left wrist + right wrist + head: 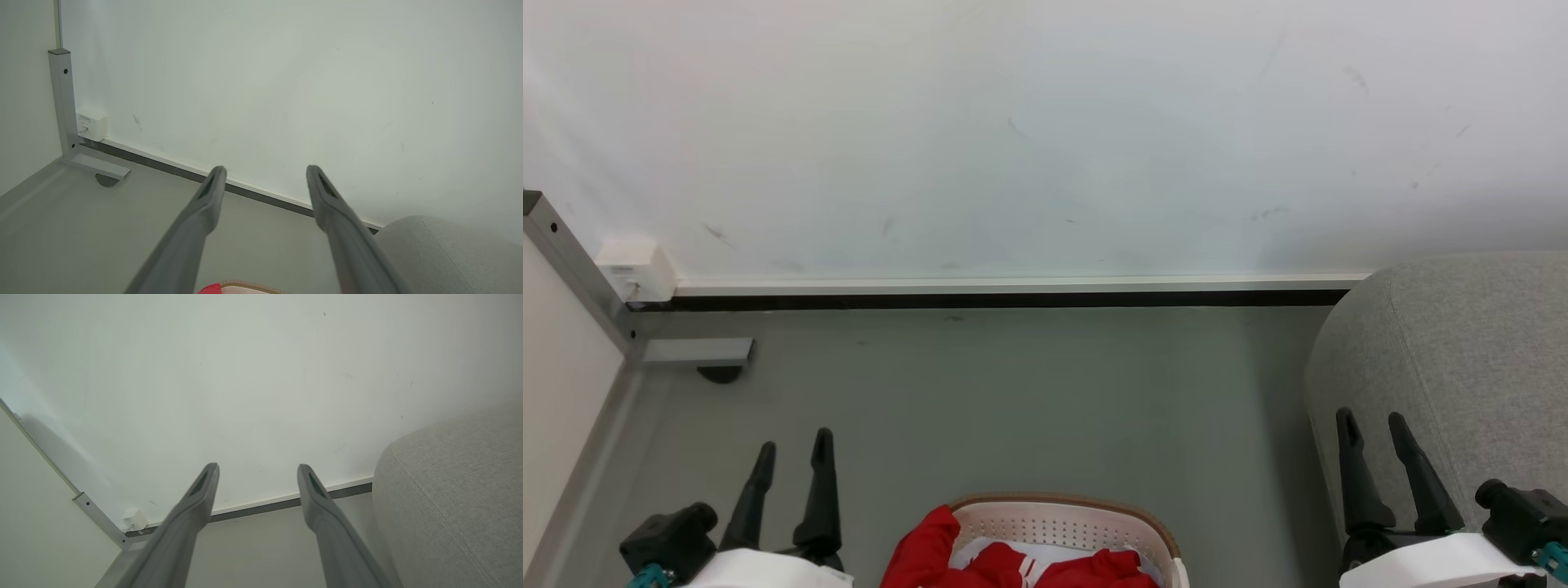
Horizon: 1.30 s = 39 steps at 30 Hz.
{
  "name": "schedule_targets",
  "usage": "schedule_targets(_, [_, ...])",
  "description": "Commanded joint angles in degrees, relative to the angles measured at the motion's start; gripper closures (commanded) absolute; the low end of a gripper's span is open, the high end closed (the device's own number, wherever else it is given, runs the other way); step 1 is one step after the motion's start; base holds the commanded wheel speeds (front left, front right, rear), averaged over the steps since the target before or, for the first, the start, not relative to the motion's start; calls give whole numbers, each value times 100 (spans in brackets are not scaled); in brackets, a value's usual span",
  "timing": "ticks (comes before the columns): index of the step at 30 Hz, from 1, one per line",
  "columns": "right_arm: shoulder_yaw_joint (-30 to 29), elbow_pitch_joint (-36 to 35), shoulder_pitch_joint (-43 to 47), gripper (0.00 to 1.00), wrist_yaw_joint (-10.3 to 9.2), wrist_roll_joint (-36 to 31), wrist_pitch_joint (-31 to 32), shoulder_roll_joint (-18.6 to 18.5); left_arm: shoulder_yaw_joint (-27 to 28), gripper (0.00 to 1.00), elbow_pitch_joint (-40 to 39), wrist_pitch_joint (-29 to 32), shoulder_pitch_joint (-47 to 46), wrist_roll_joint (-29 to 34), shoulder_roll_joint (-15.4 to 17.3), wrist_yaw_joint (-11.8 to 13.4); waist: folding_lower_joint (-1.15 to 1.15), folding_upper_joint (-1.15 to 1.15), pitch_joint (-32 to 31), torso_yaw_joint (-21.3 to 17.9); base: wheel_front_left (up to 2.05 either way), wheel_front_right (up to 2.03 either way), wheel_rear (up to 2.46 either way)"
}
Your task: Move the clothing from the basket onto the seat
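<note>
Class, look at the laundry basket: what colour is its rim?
The rim of the basket is brown, above cream-white holed walls; clearest in the head view.

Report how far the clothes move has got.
Done: nothing; no clothes on the visible part of the sofa. In hand: nothing; left hand and right hand are open, empty. Left: the red clothes lie in the basket, one piece draped over its rim.
</note>
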Motion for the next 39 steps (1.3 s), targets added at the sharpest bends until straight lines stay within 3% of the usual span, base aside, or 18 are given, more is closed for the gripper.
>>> schedule_targets(1, [10, -51, -92, 0, -6, -162, -55, -46, -6, 0, -60, -55, 5, 173, 74, 23, 0, 0, 4, 1, 0, 0, 0])
schedule_targets(39, [235, -53, -96, 0, -9, -1528, -527, -58, -50, 0, -155, -522, 136, 1862, 18, 7, 0, 0, 2, -11, 0, 0, 0])
